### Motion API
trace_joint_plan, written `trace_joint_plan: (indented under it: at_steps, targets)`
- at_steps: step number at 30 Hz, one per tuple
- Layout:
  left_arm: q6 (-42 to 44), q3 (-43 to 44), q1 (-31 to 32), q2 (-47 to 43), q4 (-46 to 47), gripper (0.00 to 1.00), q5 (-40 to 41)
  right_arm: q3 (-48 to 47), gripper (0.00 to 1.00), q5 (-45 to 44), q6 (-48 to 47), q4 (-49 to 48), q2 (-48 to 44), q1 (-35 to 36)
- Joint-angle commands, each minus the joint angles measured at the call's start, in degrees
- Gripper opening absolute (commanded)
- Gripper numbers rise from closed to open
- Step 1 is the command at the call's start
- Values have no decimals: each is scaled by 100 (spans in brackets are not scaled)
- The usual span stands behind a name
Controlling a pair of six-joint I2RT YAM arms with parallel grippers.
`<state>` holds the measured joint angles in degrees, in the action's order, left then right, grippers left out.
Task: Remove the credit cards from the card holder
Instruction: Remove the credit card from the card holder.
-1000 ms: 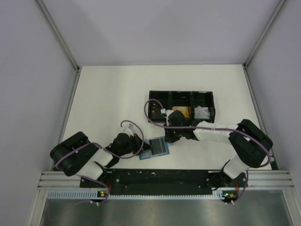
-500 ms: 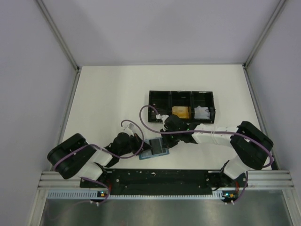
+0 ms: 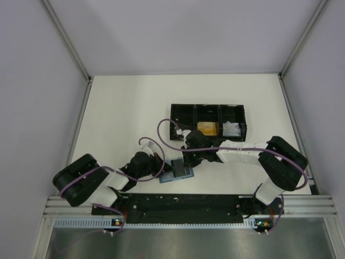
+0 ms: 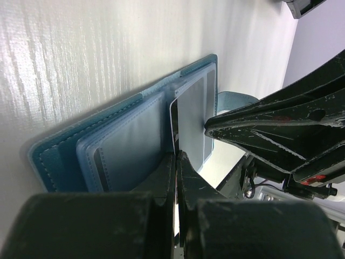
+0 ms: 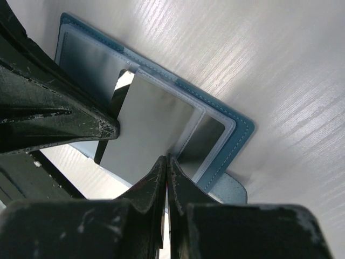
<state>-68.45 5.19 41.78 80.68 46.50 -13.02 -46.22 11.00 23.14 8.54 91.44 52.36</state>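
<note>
Position: small teal-blue two-leaf card holder lies open on white table, between arms; left gripper, fingers together, empty, seems to pin leaf; right gripper, likewise together, presses glossy black plastic card, half out. You slide it flat along slot, light pressure.

Card holder partly hidden (overhead) under both end effectors.
</note>
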Motion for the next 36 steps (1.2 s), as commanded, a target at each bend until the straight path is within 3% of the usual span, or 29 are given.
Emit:
trace_joint_plan:
  at_steps: [1,9,23,36]
  targets:
    - [297,17,32,-44,-537,0,221,-212,0,-177,-72,42,225,55]
    - [542,52,15,-193,-782,0,203,-98,0,-766,-204,631,348,55]
    - [1158,228,-222,-1186,-2312,2,370,-195,0,-881,-292,948,656,29]
    - [1290,219,-372,-1178,-2286,18,1,-327,0,-749,-380,957,638,20]
